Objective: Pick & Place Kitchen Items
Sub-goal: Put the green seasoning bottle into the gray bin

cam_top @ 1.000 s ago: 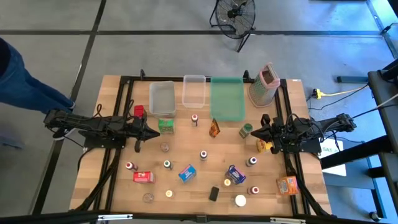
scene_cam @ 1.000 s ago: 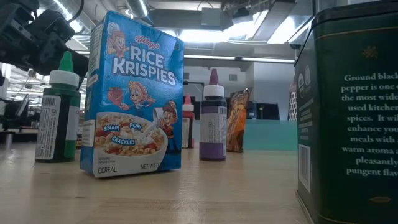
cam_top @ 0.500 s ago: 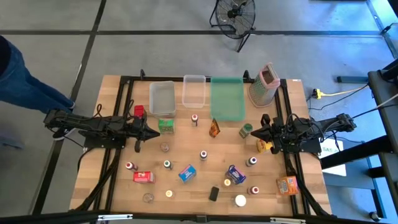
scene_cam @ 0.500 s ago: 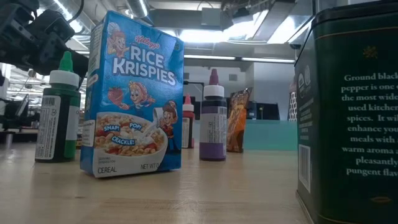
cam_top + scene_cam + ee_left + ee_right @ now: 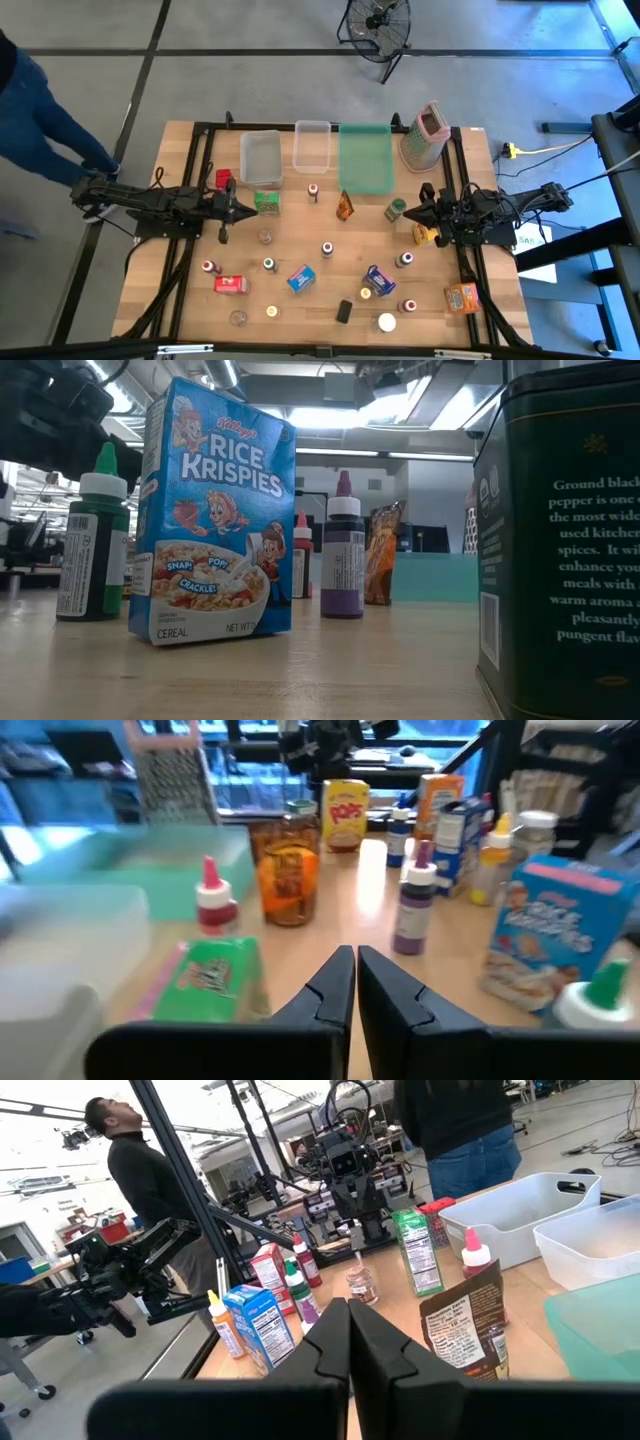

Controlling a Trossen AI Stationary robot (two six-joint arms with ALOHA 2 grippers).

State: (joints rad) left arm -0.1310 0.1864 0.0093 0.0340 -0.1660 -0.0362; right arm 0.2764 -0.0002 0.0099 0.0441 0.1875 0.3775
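The kitchen items stand scattered over the wooden table: a green box, a blue cereal box, a brown pouch, a yellow box, an orange box and several small bottles and jars. My left gripper hovers shut and level at the table's left, just short of the green box. My right gripper hovers shut and level at the right, beside a green jar. Neither gripper touches anything.
Two clear bins, a green tray and a box grater line the far edge. A black tin stands close in the low view. A person's legs show beyond the table's left side.
My left gripper has rolled a little about the line it points along, staying in place and shut. The person at the left has shifted.
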